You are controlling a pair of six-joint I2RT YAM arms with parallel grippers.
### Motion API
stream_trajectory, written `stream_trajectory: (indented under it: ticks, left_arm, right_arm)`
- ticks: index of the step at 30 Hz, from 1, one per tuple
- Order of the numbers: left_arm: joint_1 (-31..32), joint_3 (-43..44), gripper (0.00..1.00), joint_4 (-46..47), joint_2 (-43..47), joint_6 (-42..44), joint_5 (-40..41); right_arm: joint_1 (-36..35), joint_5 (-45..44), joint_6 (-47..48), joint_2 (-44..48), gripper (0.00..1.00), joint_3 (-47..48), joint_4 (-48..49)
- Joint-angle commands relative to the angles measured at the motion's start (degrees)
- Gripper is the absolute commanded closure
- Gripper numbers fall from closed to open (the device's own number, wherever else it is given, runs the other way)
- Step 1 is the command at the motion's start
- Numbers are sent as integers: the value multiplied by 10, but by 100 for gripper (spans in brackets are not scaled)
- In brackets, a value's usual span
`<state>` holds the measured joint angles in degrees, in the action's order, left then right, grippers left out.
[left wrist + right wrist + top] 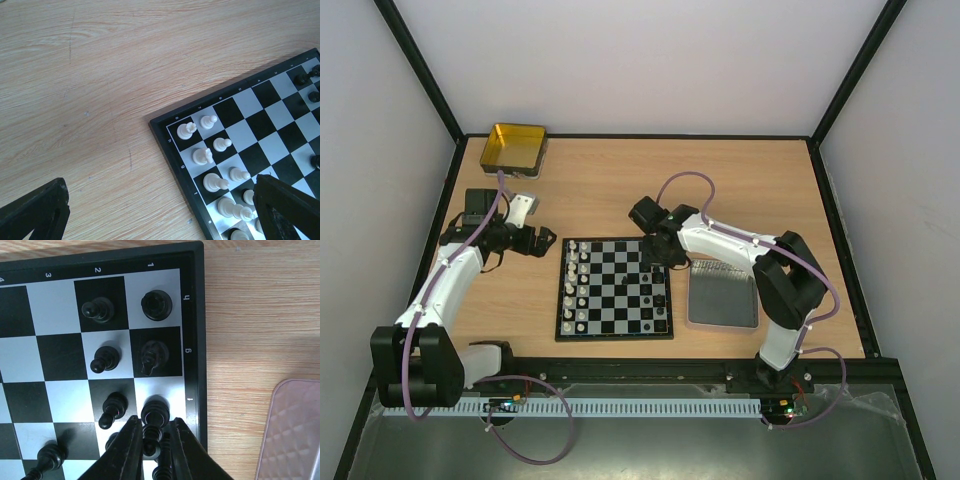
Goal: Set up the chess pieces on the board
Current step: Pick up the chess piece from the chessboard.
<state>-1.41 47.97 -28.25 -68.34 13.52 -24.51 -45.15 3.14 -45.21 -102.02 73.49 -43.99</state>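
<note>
A small chequered board point(614, 337) lies in the middle of a wooden table point(620, 190). White chess pieces point(576, 285) stand in 2 files along the board's left edge, and black chess pieces point(655, 290) gather along its right edge.

The right fingers point(127, 452) hang over the board's right edge, set narrowly on either side of 1 black piece point(151, 444). I cannot tell whether they pinch it yet. The left fingers point(287, 210) are spread wide with nothing between them, above the table just off the board's left rim.

The pieces look like hard, smooth plastic. They are probably very light, stiff, a little slippery and easy to topple. The best hold seems to be from straight above, across the slim neck below the head, with gentle pressure. Neighbours stand close, so a wide approach could knock them over.

A grey tray point(722, 295) sits just right of the board.
</note>
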Motion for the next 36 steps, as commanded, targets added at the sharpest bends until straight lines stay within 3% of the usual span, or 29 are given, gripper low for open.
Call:
stream_trajectory:
  ticks: [1,36]
  left_arm:
    - [1,7,0,-11,-4,4,-6]
    - [1,7,0,-11,-6,4,-7]
  right_arm:
    - [-3,2,2,-9,85,-11,8]
    - [-8,2,-3,2,84,-4,-1]
